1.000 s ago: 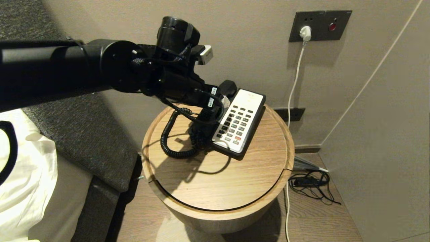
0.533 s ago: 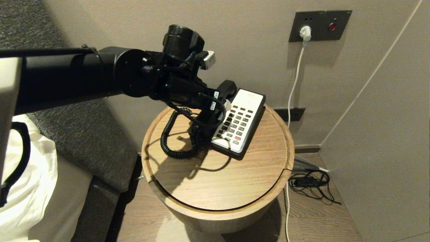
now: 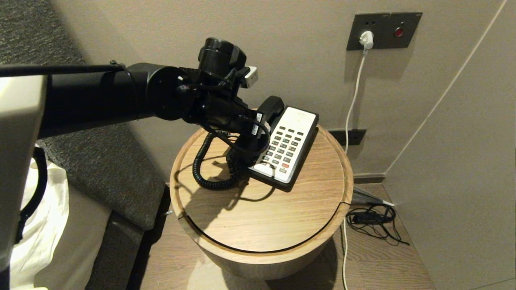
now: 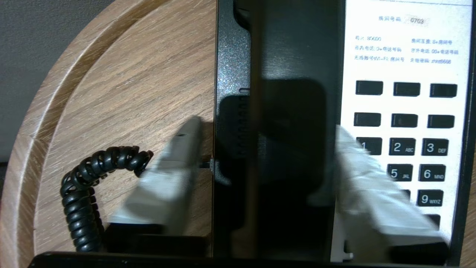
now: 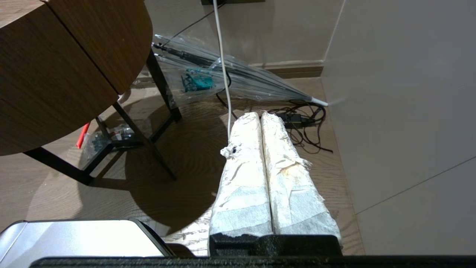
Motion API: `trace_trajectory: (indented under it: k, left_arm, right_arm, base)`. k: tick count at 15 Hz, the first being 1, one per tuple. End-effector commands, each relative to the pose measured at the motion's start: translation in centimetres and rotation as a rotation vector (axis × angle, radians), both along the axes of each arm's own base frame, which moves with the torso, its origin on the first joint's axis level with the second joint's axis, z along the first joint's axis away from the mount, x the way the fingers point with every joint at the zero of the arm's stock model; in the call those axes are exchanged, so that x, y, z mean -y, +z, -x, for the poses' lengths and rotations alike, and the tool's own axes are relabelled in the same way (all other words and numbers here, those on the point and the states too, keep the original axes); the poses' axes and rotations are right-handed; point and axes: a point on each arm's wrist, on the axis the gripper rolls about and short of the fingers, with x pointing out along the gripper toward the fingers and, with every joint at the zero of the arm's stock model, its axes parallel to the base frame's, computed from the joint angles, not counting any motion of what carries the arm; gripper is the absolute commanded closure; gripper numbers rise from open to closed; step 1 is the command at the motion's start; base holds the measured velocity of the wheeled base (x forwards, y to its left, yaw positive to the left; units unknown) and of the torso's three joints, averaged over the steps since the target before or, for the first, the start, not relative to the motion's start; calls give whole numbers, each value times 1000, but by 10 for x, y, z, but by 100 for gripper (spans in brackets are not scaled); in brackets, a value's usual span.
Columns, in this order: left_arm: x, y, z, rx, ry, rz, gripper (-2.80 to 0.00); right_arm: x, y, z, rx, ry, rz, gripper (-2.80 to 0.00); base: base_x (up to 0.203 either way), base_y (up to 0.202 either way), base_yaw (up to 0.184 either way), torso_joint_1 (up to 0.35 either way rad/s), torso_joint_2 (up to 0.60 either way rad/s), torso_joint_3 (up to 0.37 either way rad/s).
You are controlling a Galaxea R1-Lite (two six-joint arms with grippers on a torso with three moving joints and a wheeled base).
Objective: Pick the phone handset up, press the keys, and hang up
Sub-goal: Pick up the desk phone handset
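A black-and-white desk phone (image 3: 288, 145) lies on the round wooden table (image 3: 262, 217). Its black handset (image 3: 269, 108) lies along the base's left side, and a coiled cord (image 3: 201, 169) loops off to the left. My left gripper (image 3: 258, 139) hangs over the middle of the handset. In the left wrist view the left gripper (image 4: 266, 130) is open and straddles the handset (image 4: 290, 111). One taped finger (image 4: 178, 163) is over the wood beside the base, the other finger (image 4: 357, 163) over the keypad (image 4: 409, 149). My right gripper (image 5: 260, 115) is shut and empty, high above the floor.
The wall stands close behind the table, with a socket plate (image 3: 385, 30) and a white cable (image 3: 354, 92) hanging down. A tangle of black cables (image 3: 373, 219) and a folded clear umbrella (image 5: 230, 74) lie on the floor at the right. A bed (image 3: 60, 181) is at the left.
My left arm has swung in further, and its wrist has moved slightly right and down over the handset. The phone base has stayed where it was.
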Motion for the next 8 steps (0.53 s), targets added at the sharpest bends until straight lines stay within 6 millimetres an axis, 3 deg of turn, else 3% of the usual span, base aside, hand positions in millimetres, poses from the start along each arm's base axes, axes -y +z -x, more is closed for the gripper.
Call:
trace_trajectory:
  k: [1, 5, 8]
  left_arm:
    - [-1, -2, -2, -6, 6, -3, 0]
    - [-3, 4, 1, 6, 9, 10, 0]
    - [-9, 19, 11, 30, 2, 31, 0]
  right_arm:
    - [0, 0, 0, -1, -1, 0, 0]
    - [0, 0, 0, -1, 0, 0, 0]
    - [0, 0, 0, -1, 0, 0, 0]
  base:
    - [0, 0, 0, 0, 0, 0]
    - [0, 0, 0, 0, 0, 0]
    - [0, 0, 0, 0, 0, 0]
